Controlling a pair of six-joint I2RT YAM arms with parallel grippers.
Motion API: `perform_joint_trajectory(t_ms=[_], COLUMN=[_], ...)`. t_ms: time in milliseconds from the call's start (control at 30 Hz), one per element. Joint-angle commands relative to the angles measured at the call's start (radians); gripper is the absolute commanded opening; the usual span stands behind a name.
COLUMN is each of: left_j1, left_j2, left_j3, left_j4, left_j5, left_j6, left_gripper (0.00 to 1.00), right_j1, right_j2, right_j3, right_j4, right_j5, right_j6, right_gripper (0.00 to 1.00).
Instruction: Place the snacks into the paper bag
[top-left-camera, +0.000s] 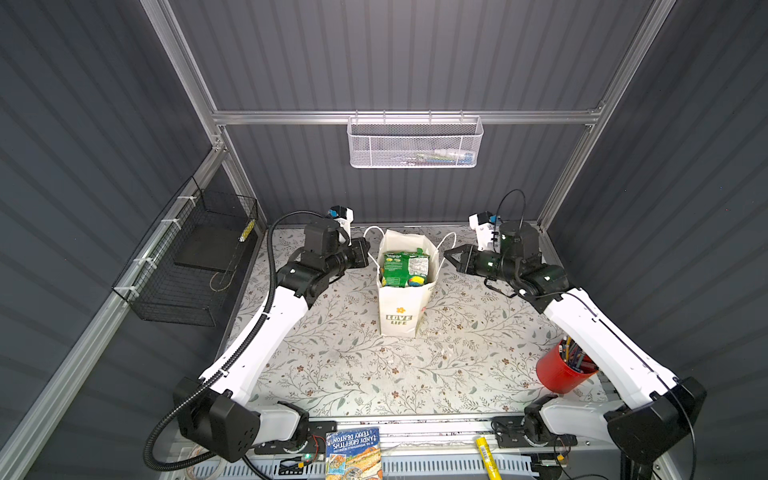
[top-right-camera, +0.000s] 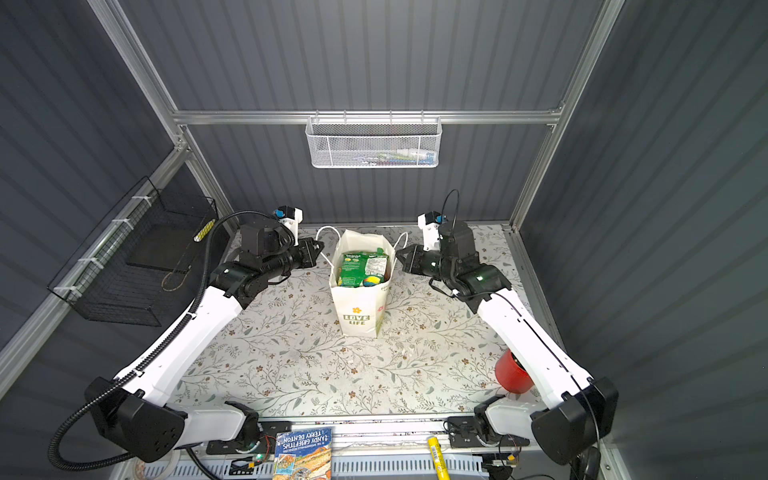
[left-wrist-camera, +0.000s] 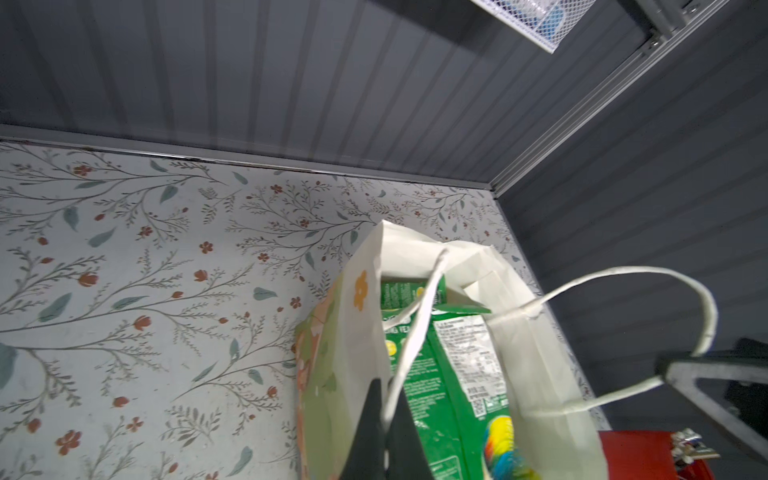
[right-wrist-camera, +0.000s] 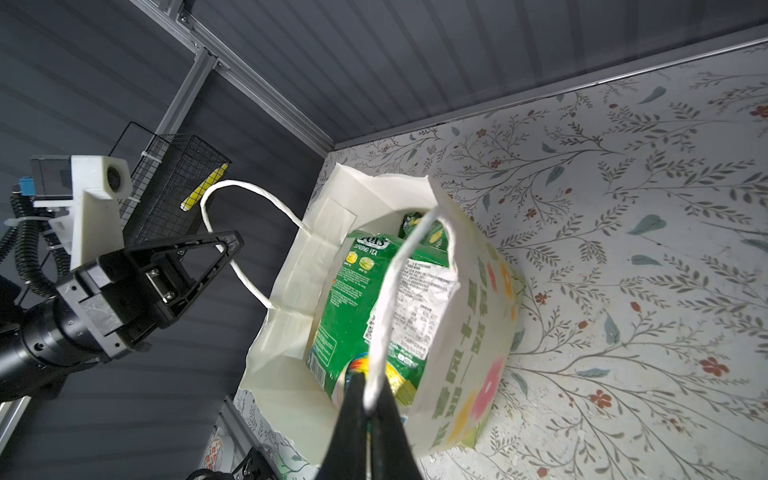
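Grey ribbed wall panels (top-left-camera: 415, 62) on three sides. Tabletop (top-left-camera: 374, 374) flat and matte, pale with a printed leaf-and-flower pattern.

Black wire basket (top-left-camera: 187, 266) on the wall at 9 o'clock. White mesh basket (top-left-camera: 415, 145) hangs from the rail at 12 o'clock, contents unclear.

Paper bag (top-left-camera: 399, 307) stands upright just past table centre toward 12 o'clock. White, creased, mouth open, "LOVE LIFE" on its front.

Book (top-left-camera: 353, 453) at 6 o'clock, on the front rail. Red cup (top-left-camera: 559, 370), round, at 4 o'clock, holds pencils.

Snacks (top-left-camera: 403, 268) are inside the bag: crinkly green foil packets, one reading "SPRING TEA".

Left gripper (left-wrist-camera: 384, 399), at the bag's 9 o'clock, is pinched closed on the left cord handle (left-wrist-camera: 419, 328). Right gripper (right-wrist-camera: 368, 390), at 3 o'clock, is closed on the right cord handle (right-wrist-camera: 386, 311). Both cords are twisted white paper.
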Motion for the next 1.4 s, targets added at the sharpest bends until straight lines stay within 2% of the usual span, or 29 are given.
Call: perform_joint_trajectory(t_ms=[0,100,200,267,400,567,667,800,967,1033,1133,1233,1367], left_j1=[0.004,-0.022,-0.076,-0.105,-0.149,-0.172,-0.172,-0.174,-0.173,-0.172,-0.172,-0.172,-0.172], left_j2=[0.039,0.119,0.177,0.174,0.129,0.024,0.032,0.028,0.041,0.043,-0.017,-0.109,-0.21], left_j3=[0.107,0.251,0.398,0.42,0.357,0.099,0.044,0.179,0.348,0.375,0.283,0.134,-0.116], left_j4=[0.065,0.045,-0.005,0.011,0.026,0.155,0.133,0.107,0.033,0.005,0.043,0.09,0.132], left_j5=[0.079,0.1,0.074,0.05,-0.009,-0.014,-0.053,-0.007,-0.08,-0.083,-0.052,-0.076,-0.141], left_j6=[-0.09,-0.132,-0.116,-0.106,-0.094,-0.131,-0.128,-0.132,-0.075,-0.064,-0.083,-0.095,-0.106], left_gripper=[0.0,0.0,0.0,0.0,0.0,0.0,0.0,0.0,0.0,0.0,0.0,0.0,0.0], right_j1=[-0.024,-0.043,-0.057,-0.069,-0.095,-0.157,-0.176,-0.176,-0.178,-0.177,-0.177,-0.166,-0.141], right_j2=[0.019,0.054,0.076,0.084,0.05,0.012,0.005,0.008,0.09,0.114,0.081,-0.012,-0.145], right_j3=[0.107,0.202,0.285,0.324,0.267,0.08,0.063,0.198,0.454,0.506,0.416,0.183,-0.13], right_j4=[0.066,0.031,0.011,-0.017,-0.02,-0.006,-0.024,-0.09,-0.205,-0.229,-0.188,-0.075,0.079], right_j5=[-0.043,-0.054,-0.077,-0.085,-0.089,-0.142,-0.159,-0.18,-0.178,-0.191,-0.212,-0.22,-0.173], right_j6=[0.026,0.04,0.046,0.05,0.042,0.081,0.09,0.094,0.082,0.077,0.087,0.118,0.15], right_gripper=[0.0,0.0,0.0,0.0,0.0,0.0,0.0,0.0,0.0,0.0,0.0,0.0,0.0])
